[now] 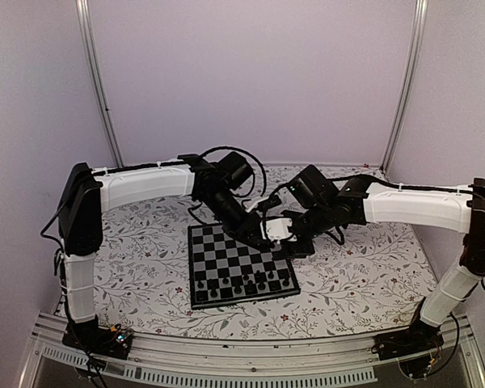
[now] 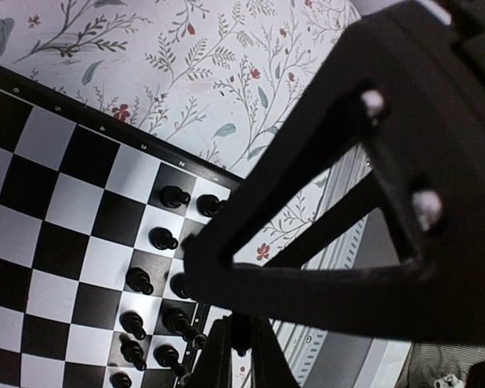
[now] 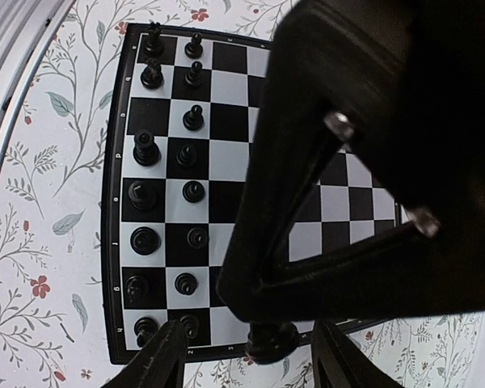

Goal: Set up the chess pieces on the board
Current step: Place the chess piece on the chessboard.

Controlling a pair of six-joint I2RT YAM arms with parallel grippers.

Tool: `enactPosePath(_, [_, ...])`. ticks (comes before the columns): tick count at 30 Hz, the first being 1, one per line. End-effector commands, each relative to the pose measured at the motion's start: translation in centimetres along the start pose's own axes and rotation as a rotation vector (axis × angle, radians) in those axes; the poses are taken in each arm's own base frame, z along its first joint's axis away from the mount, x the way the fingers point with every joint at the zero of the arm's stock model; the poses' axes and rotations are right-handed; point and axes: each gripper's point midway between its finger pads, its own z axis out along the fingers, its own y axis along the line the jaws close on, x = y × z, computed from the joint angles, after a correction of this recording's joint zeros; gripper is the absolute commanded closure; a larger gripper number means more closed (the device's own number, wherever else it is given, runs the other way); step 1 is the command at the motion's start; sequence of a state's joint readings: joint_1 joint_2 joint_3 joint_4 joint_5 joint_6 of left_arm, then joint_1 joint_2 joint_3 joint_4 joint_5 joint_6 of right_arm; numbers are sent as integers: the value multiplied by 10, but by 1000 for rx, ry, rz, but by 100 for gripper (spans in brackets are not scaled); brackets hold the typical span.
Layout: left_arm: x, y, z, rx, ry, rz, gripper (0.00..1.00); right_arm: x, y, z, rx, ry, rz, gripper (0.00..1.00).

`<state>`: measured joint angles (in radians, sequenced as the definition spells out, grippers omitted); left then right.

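The two arm bases are bolted far apart at the near corners of the tabletop [image 1: 145,242], which is covered by a floral cover [image 1: 364,267]. Beyond them, about mid-tabletop, the board [image 1: 226,257] lies flat and slightly askew to the tabletop's edges. The chess pieces [image 1: 244,284] stand upright in two rows along the board's near edge, one to a square.

Farther back, over the board's far right corner, the two arms meet. The left arm [image 1: 141,186] reaches in from the left edge and the right arm [image 1: 412,206] from the right edge, and their wrists are nearly touching.

The left pincer [image 2: 241,331] is clenched, with its fingers drawn almost together. Something small and dark shows in the slit between them, but it cannot be told whether that is a chess piece.

The right pincer [image 3: 250,339] is released. Its fingers stand well apart above the board's right edge, with floral cover showing in the gap. A dark rounded shape [image 3: 271,341] hangs between them and touches neither. It sits at the tip of a large black frame [image 3: 347,202] that blocks much of the right wrist view. What the shape is cannot be told.
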<state>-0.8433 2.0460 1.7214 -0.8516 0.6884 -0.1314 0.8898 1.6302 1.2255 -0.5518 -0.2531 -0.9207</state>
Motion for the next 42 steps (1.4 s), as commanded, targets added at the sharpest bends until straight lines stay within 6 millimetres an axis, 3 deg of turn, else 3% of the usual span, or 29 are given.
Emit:
enactPosePath(1, [-3,-11,-5,54,-5,10,99,0,-6,10,50,48,-39,46])
enactPosePath(4, [-1,-12,-4,65,0,9,99,-2,-6,14,56,51,-40,51])
enactPosePath(12, [1,-9,-2,60,8,5,97,-1,-2,17,50,60,-28,82])
enactPosePath(15, [1,-8,-5,48,2,7,95,3,2,18,47,66,-22,88])
enactPosePath(20, [0,-10,-22,-12,-63,38,81,4,6,14,22,27,39,92])
enactPosePath(23, [-7,-20,-41,-32,-173,73,79,-3,1,4,-11,-50,122,93])
enactPosePath(31, [-37,-45,-102,-212,-584,292,73,-39,-18,-47,-205,-390,357,94])
enactPosePath(36, [-40,-80,-104,-316,-681,572,69,-46,-21,-63,-350,-523,463,93])
enactPosePath(42, [-43,-94,-92,-307,-629,723,67,-51,-14,-68,-407,-565,465,92])
